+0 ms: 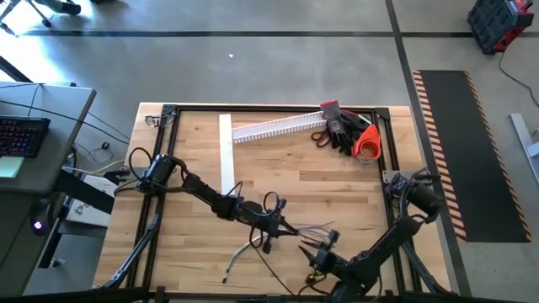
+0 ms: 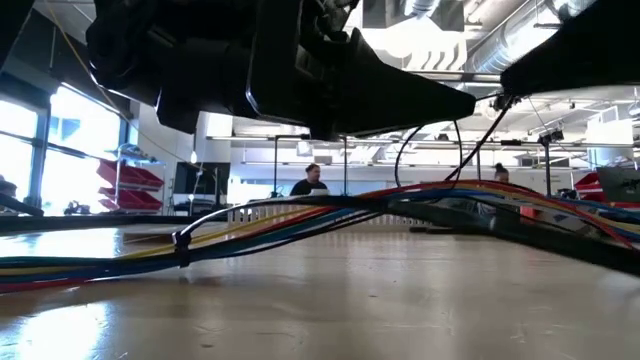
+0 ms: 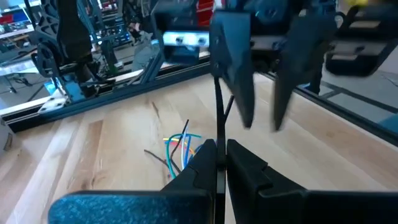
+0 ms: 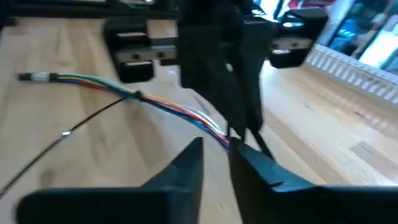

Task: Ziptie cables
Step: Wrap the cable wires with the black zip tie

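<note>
The wooden worktop [image 1: 295, 168] carries everything, with a white slotted channel [image 1: 278, 127] and a pair of gloves [image 1: 341, 130] parked at the far side, well away from the action. Both dark arms reach in toward the near middle, where the cables [image 1: 253, 248] lie – a loose multicoloured bundle fanning out at one end, already cinched at one spot by a small black tie [image 4: 137, 94].

The left pincer [image 3: 217, 155] is clamped together on a ziptie [image 3: 219, 115], which stands up thin and black between its fingers, probably so the strip stays steady for the other arm. The right pincer [image 4: 216, 149] sits right at the fanned end of the bundle facing the left one, fingers a narrow gap apart – I can't tell if they've actually caught anything. My guess is it's lining up to take the ziptie's free end.
</note>
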Action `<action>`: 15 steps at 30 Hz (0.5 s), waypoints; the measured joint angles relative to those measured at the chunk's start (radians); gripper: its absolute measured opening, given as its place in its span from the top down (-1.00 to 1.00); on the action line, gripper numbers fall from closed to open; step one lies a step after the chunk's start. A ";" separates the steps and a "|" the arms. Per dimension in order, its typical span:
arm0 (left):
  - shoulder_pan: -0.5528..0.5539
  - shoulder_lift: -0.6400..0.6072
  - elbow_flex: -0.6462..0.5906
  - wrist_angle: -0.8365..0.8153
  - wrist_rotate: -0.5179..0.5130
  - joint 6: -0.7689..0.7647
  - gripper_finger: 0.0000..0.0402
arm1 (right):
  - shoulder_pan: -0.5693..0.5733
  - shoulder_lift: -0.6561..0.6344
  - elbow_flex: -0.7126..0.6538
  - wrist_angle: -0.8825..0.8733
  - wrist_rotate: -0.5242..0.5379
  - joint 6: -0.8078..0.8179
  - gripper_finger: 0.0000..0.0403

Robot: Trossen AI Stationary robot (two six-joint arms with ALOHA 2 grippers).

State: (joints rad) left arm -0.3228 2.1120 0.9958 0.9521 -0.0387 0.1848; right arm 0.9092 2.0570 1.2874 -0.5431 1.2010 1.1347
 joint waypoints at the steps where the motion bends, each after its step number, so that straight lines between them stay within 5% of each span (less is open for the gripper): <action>1: -0.003 0.000 0.000 -0.001 0.000 0.000 0.99 | -0.001 0.013 0.000 -0.007 0.009 0.029 0.81; 4: -0.008 0.000 0.000 0.002 0.000 0.001 0.99 | -0.013 0.034 0.000 -0.050 0.022 0.114 0.97; 11: -0.016 0.000 0.000 0.013 0.007 0.002 0.99 | -0.018 0.055 0.000 -0.358 0.060 0.491 0.99; 15: -0.019 0.000 0.000 0.011 0.010 0.002 0.99 | 0.008 0.055 0.000 -0.586 -0.036 0.724 0.97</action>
State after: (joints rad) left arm -0.3420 2.1120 0.9962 0.9629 -0.0289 0.1871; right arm 0.9175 2.1117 1.2873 -1.1290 1.1650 1.8591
